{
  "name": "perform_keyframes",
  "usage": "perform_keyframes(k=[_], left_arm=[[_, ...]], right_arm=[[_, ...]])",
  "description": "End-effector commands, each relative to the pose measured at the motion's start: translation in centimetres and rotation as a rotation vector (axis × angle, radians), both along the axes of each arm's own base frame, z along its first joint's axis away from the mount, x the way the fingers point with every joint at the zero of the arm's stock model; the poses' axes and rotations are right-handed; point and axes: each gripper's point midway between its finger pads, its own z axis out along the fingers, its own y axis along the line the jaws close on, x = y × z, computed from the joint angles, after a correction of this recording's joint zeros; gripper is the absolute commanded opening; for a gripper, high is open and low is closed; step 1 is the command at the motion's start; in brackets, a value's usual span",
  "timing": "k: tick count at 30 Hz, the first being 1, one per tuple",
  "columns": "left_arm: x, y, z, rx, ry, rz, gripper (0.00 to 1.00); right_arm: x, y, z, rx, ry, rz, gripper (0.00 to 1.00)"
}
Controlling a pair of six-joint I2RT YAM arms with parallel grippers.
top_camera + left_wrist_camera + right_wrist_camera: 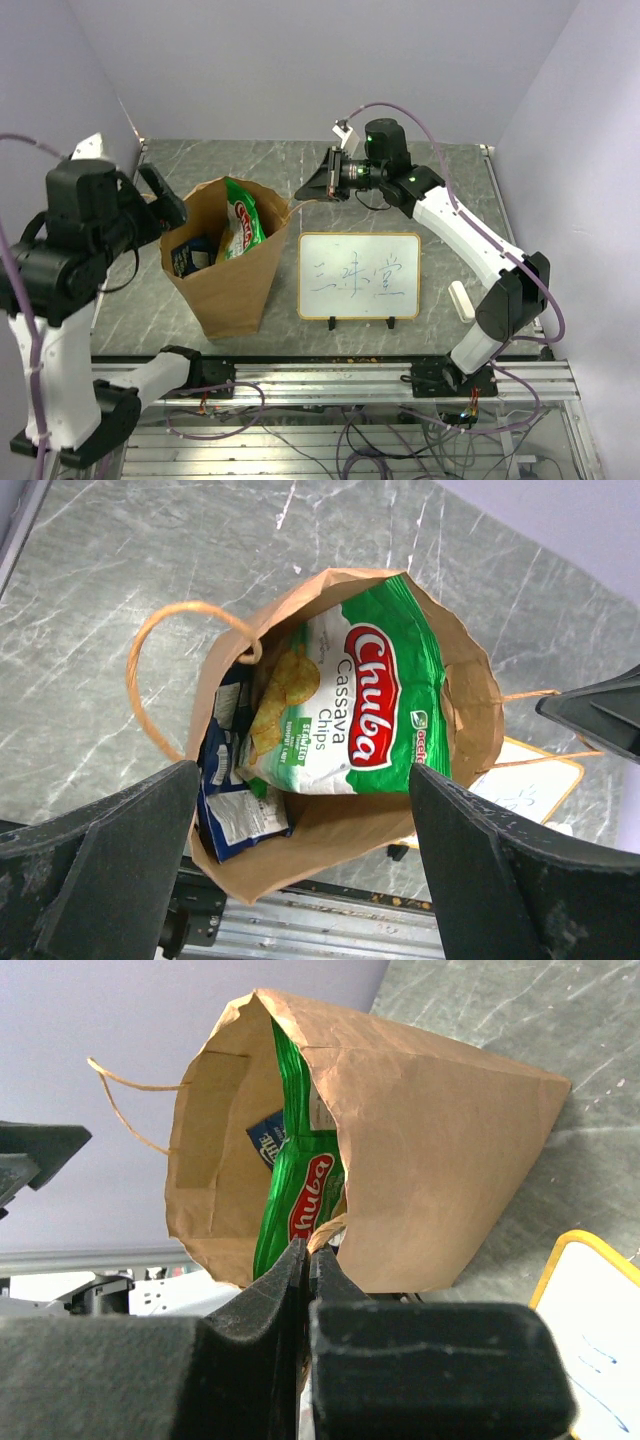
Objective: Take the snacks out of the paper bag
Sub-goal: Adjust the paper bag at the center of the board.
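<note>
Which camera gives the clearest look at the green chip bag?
The left wrist view: it looks down into the paper bag and shows the green chip bag face-on, label readable. The top external view shows only its upper part, small; the right wrist view shows a narrow edge-on strip.

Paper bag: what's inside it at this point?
A green Chuba cassava chip bag leans inside the paper bag, its top sticking out above the rim, with dark blue wrappers beside it. Anything beneath them at the bottom is covered, so the full count is unclear.
</note>
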Motion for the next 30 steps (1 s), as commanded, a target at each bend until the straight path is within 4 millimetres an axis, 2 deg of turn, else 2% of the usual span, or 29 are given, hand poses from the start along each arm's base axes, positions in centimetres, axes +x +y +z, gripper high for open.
perform_keyframes(k=[1,5,9,11,13,15,18,21,22,24,26,27,30], left_arm=[[-2.7,1.3,-1.7,-0.053,0.021,0.109,0.96],[-2.7,3.2,-4.3,-0.040,0.063,0.264,0.96],[-1.2,4.2,-5.5,-0.014,0.098,0.368,0.99],[-0.3,4.5,-6.0,0.009,0.114,0.405,0.78],[0.5,5.0,-6.5,0.031,0.134,0.455,0.65],[1.3,5.1,-7.1,0.044,0.149,0.474,0.62],[3.0,5.0,-7.5,0.061,0.139,0.479,0.63],[5.4,4.4,-6.5,0.054,0.093,0.437,0.56],[6.3,4.1,-5.9,0.052,0.078,0.407,0.50],[7.2,4.6,-4.9,0.069,0.076,0.414,0.36],[8.1,5.1,-4.1,0.108,0.078,0.402,0.15],[8.5,5.3,-3.5,0.122,0.070,0.393,0.08],[10.2,5.3,-0.9,0.150,0.003,0.349,0.07]], right_arm=[[0.1,-0.2,0.2,-0.010,-0.057,0.046,0.00],[0.0,-0.2,0.2,-0.007,-0.068,0.085,0.00],[0.5,-0.7,0.2,-0.022,-0.093,0.098,0.00],[0.7,-1.1,0.3,-0.021,-0.105,0.104,0.00],[0.7,-1.4,0.5,-0.015,-0.127,0.117,0.00],[0.6,-1.5,0.5,-0.020,-0.138,0.129,0.00],[0.3,-1.6,0.4,-0.015,-0.153,0.145,0.00],[0.3,-1.6,-0.2,-0.019,-0.153,0.152,0.00],[0.3,-1.6,-0.2,-0.021,-0.155,0.150,0.00],[0.2,-1.7,-0.2,-0.028,-0.160,0.146,0.00],[0.1,-1.8,0.0,-0.030,-0.164,0.145,0.00],[0.0,-1.8,0.1,-0.029,-0.166,0.147,0.00],[-0.2,-1.4,0.2,-0.037,-0.164,0.151,0.00]])
